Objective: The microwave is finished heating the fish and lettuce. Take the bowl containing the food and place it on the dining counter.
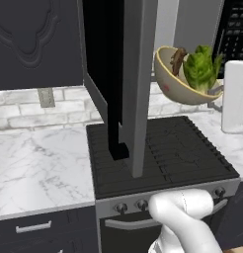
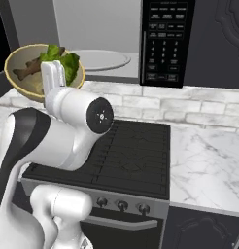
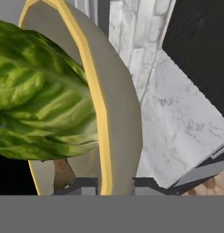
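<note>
The tan bowl (image 1: 185, 86) (image 2: 24, 80) (image 3: 118, 118) hangs tilted in the air above the black stove, outside the microwave (image 2: 160, 44). My gripper (image 1: 216, 92) (image 2: 53, 73) (image 3: 109, 186) is shut on its rim. The green lettuce (image 1: 202, 66) (image 2: 65, 62) (image 3: 41, 100) and the dark brown fish (image 1: 178, 59) (image 2: 28, 68) (image 3: 63, 175) lie inside it. The microwave's door (image 1: 138, 84) stands open and its white turntable (image 2: 102, 59) is bare. The dining counter is out of view.
The black stove (image 1: 163, 153) (image 2: 121, 155) with knobs along its front lies under the bowl. Marble worktop (image 1: 39, 168) (image 2: 209, 160) flanks it on both sides, before a pale brick wall (image 2: 189, 109). The open door juts out to the bowl's left.
</note>
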